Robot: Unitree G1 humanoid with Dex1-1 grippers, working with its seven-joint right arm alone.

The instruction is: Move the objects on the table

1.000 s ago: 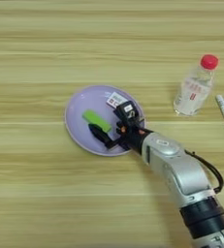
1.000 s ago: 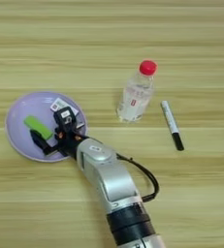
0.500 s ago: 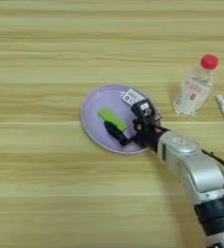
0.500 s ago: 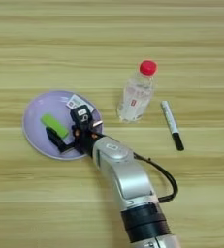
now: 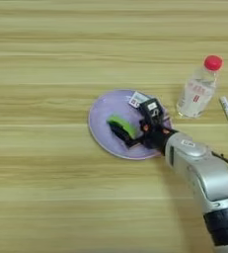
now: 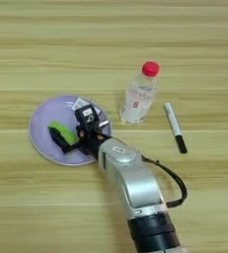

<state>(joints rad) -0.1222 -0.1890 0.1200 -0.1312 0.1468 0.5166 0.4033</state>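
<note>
A lilac round plate point(image 6: 40, 122) lies left of the counter's middle; a black-tipped marker pen point(image 6: 174, 127) lies nearer the right edge.

The purple plate point(image 5: 101, 134) has slid to the robot's right across the tabletop point(image 5: 46, 197), in two steps, the second shorter than the first. A second ago a wide strip of bare wood lay between its rim and the bottle point(image 5: 198, 88); now the rim lies near the bottle's base, apart from it. The green block point(image 5: 122, 123) and the white box point(image 5: 136, 99) have ridden along on the plate, keeping their places on it. The hand point(image 5: 135, 123) has moved right with the plate, reaching over its right part as before, and the silver forearm point(image 5: 202, 170) behind it has shifted right as well.
</note>
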